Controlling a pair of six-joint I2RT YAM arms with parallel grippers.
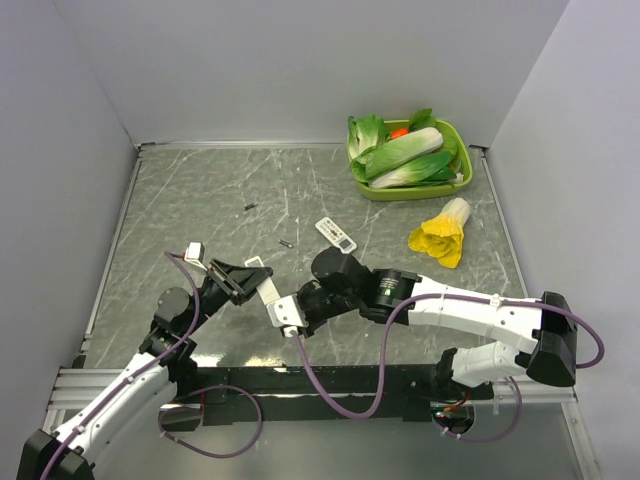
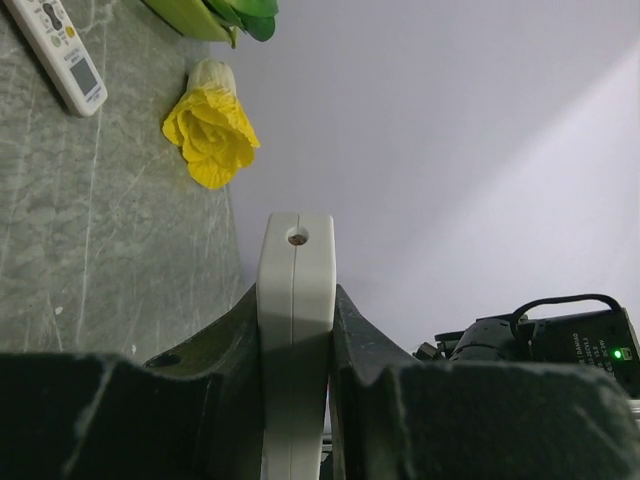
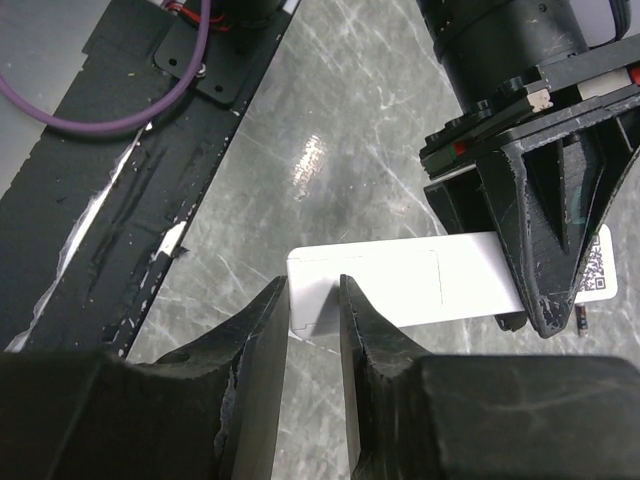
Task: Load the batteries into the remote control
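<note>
My left gripper (image 1: 245, 283) is shut on the remote control (image 1: 270, 296), a slim white bar held on edge above the table. The left wrist view shows the remote control (image 2: 296, 250) clamped between both fingers, its end with a small hole pointing away. My right gripper (image 1: 296, 311) is at the bar's free end. In the right wrist view the remote control (image 3: 400, 280) shows its plain back with the battery cover outline. The right gripper (image 3: 313, 290) stands open by a narrow gap over that end, holding nothing. The left gripper's fingers (image 3: 550, 250) grip the far end. The batteries are on the marble.
A wider white remote (image 1: 335, 234) (image 2: 65, 50) lies on the table beyond the grippers. A yellow leafy vegetable (image 1: 440, 235) (image 2: 210, 135) lies to the right, and a green tray (image 1: 400, 192) of greens stands at the back right. The two dark batteries (image 1: 249, 207) lie on the marble.
</note>
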